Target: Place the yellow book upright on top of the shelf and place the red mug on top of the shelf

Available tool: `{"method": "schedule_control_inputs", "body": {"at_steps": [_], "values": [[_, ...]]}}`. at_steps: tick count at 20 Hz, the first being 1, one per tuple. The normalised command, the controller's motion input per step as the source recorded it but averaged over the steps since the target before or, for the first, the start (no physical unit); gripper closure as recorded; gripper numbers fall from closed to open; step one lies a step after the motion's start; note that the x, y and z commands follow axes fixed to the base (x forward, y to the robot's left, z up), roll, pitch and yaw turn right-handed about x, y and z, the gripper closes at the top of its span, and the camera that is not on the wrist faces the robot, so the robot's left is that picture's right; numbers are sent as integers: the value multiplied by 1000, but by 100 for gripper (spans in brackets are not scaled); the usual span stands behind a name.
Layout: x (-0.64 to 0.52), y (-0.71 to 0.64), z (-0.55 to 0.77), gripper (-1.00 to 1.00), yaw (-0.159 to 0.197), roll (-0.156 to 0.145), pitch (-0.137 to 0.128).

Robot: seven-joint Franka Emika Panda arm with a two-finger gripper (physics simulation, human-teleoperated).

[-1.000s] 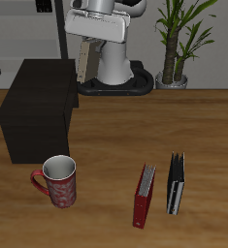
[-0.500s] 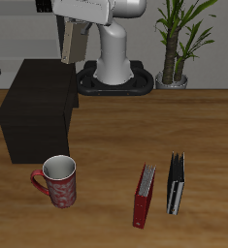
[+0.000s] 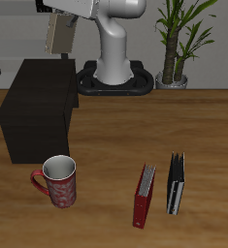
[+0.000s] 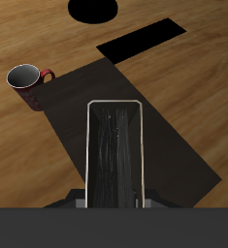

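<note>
Yellow book [image 3: 58,35] was clamped in the gripper [image 3: 63,21], held high in the air above the back part of the shelf [image 3: 38,107], hanging roughly upright with a slight tilt. Wrist view showed the book's [image 4: 114,153] dark page edge framed by a pale cover, sticking straight out from the gripper, jaws closed on its near end; fingertips themselves hidden at the frame edge. Book not touching the shelf top.

Shelf was a dark boxy cabinet on the wooden table [image 3: 183,126], flat top bare, seen under the book in the wrist view as a dark slab [image 4: 135,107].

Red mug [image 3: 57,180] stood upright on the table in front of the shelf, nearer the table's front edge, just beside the cabinet's front face but apart from it; handle pointed away from the books. Also visible in the wrist view [image 4: 28,83], grey inside.

Red book [image 3: 144,195] and black book [image 3: 175,182] stood on edge side by side on the table, well apart from the mug, not touching each other. Potted plant [image 3: 179,39] stood behind the table by the robot base [image 3: 117,68].
</note>
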Motion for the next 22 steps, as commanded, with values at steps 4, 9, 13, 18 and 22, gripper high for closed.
{"method": "schedule_control_inputs", "body": {"at_steps": [4,9,13,18,22], "values": [[-371,-181,-218,100,-71,-25,-18],[-182,-53,-206,100,-17,-10,-4],[-173,-178,-160,100,-56,-24,0],[-144,-119,-24,100,-23,-8,-21],[-5,-179,83,100,-76,-53,-31]]}}
